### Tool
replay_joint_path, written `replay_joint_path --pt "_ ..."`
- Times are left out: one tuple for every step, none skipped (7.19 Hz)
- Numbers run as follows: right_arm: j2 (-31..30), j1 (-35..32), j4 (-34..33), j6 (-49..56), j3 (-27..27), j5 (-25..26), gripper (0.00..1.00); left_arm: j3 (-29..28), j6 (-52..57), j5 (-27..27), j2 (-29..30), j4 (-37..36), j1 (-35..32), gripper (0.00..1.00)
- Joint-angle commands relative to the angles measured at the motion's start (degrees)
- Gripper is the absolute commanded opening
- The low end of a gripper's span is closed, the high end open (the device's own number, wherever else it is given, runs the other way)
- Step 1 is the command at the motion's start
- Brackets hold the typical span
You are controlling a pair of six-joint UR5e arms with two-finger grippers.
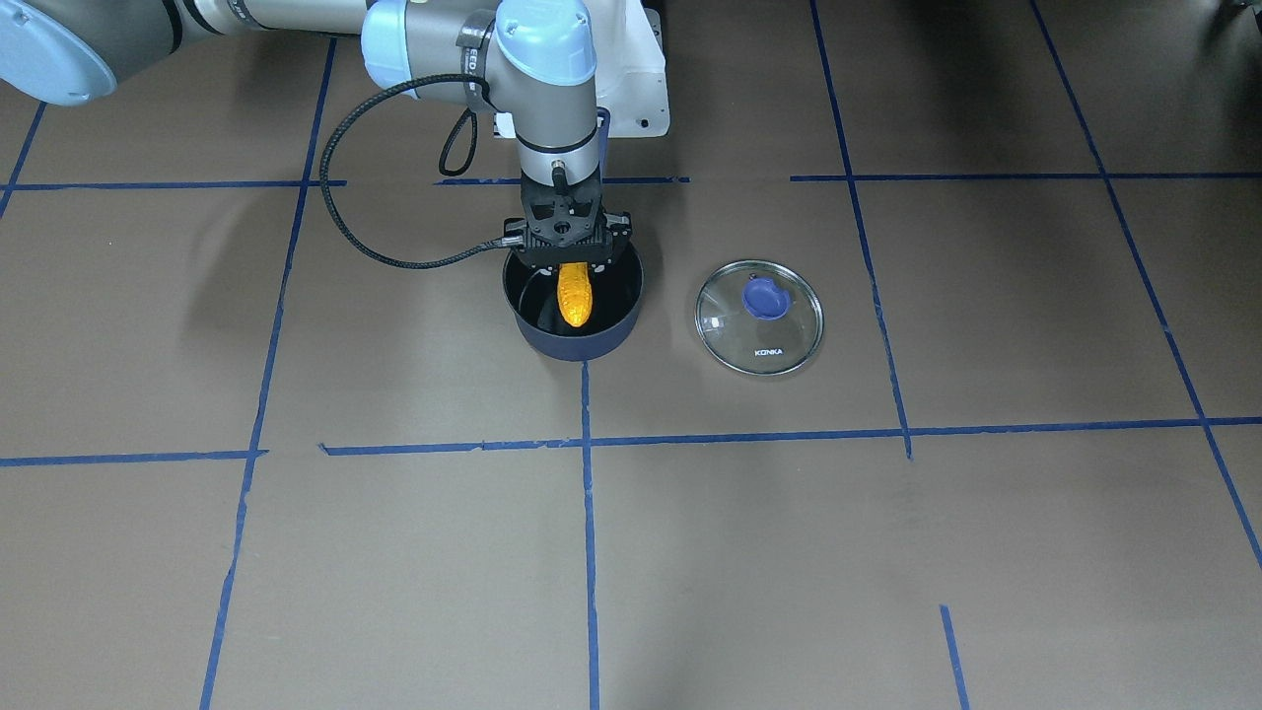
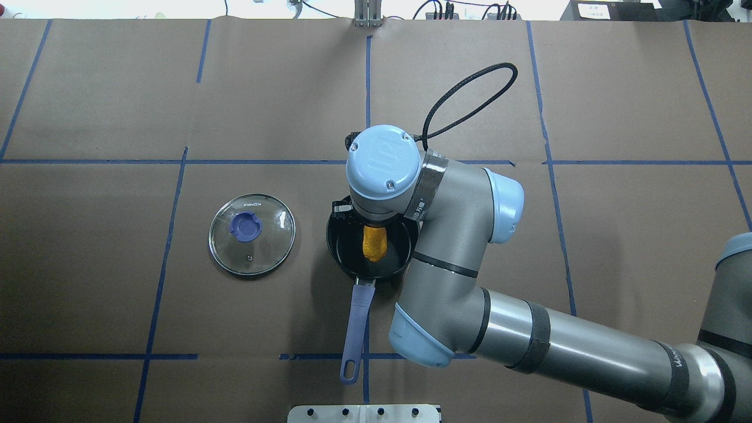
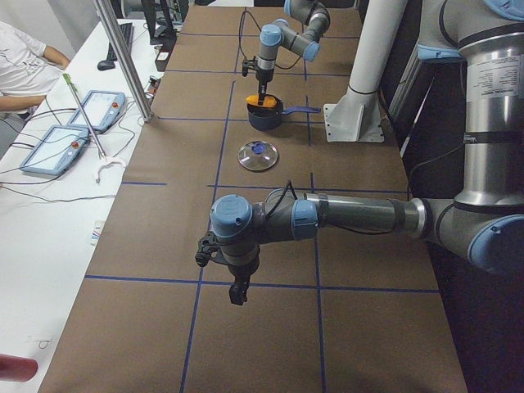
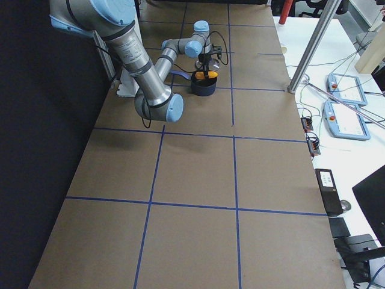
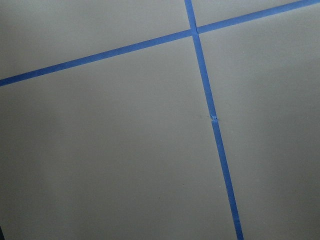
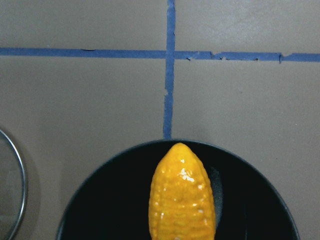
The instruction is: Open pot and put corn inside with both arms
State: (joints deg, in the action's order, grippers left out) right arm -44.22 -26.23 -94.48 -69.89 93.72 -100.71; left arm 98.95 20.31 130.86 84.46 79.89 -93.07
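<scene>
The dark navy pot (image 1: 616, 330) stands uncovered near the table's middle, its purple-blue handle (image 2: 358, 329) pointing toward the robot's base. My right gripper (image 1: 572, 262) hangs straight down over the pot's rim. It is shut on the middle of the orange-yellow corn (image 1: 575, 296), whose tip points sideways at the pot's opening. The right wrist view shows the corn (image 6: 182, 200) over the black interior (image 6: 110, 200). My left gripper (image 3: 237, 288) shows only in the exterior left view, high over bare table far from the pot. I cannot tell if it is open or shut.
The round glass lid (image 1: 759, 318) with a blue knob lies flat on the table beside the pot, toward the robot's left, and also shows in the overhead view (image 2: 252, 234). Blue tape lines cross the brown table. Operator consoles (image 3: 74, 123) sit on a side desk.
</scene>
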Motion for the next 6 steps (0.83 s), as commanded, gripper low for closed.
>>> replay_joint_path --pt "-1.2 1.3 0.3 -0.8 0.6 0.7 0.99 0.0 0.1 0.0 0.0 0.0 0.0 1.0" --pt "-1.1 1.1 0.3 -0.1 1.0 0.2 1.0 -0.1 0.1 0.0 0.0 0.0 0.0 1.0" --pt "-1.0 -0.3 0.3 0.2 1.0 -0.6 1.0 -0.1 0.1 0.0 0.1 0.0 0.0 1.0" --pt "-1.0 -2.6 0.2 0.5 1.1 -4.2 1.0 0.1 0.2 -0.1 0.3 0.0 0.0 1.0" --pt "-1.0 -5.8 0.1 2.4 1.1 -7.9 1.0 0.1 0.2 -0.1 0.3 0.1 0.0 1.0" --pt "-1.6 -11.4 -0.3 7.6 0.8 -13.5 1.0 -0.2 0.1 -0.1 0.3 0.0 0.0 1.0"
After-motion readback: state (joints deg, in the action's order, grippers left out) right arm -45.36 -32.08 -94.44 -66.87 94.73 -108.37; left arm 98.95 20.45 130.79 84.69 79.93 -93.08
